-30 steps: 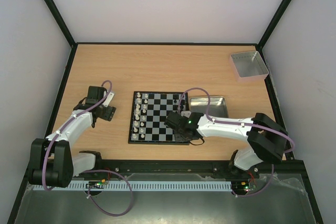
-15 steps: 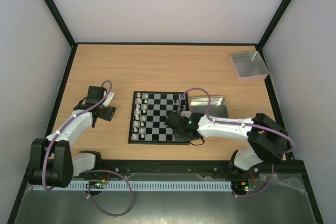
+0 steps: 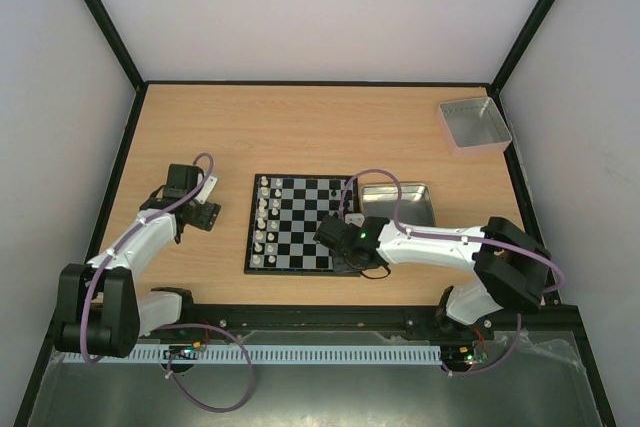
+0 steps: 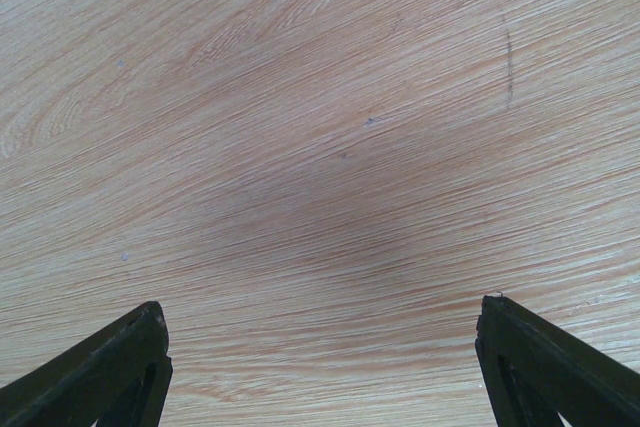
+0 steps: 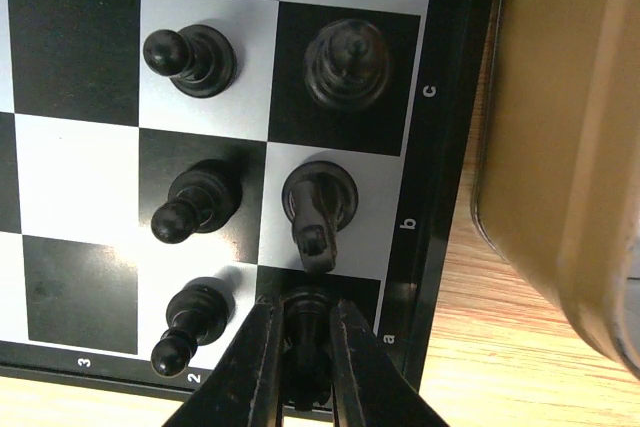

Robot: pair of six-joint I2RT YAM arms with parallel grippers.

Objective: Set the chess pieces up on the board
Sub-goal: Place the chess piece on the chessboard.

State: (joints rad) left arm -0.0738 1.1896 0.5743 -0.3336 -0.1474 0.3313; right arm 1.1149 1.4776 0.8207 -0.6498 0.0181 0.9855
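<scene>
The right hand [image 5: 305, 315] is closed on a black piece [image 5: 306, 345], one finger pressed to each side. The piece stands upright between them, its long axis vertical, over the dark corner square lettered "a" on the board [image 5: 441, 197]. That is the relation the coming move turns on, as I judge it: the piece sits inside the grip, not beside it, so the fingers need only part and rise straight. Just ahead of the fingertips a black knight [image 5: 319, 203] stands on the next square, close enough to be knocked. Three black pawns [image 5: 196, 209] fill the file to the hand's left, and a gold tin [image 5: 560, 147] lies to its right. The left hand [image 4: 320, 347] hovers with its fingers wide apart over bare worktop [image 4: 330, 147], well away from the board, so the right arm is nearer. The black pieces look dark and glossy.
</scene>
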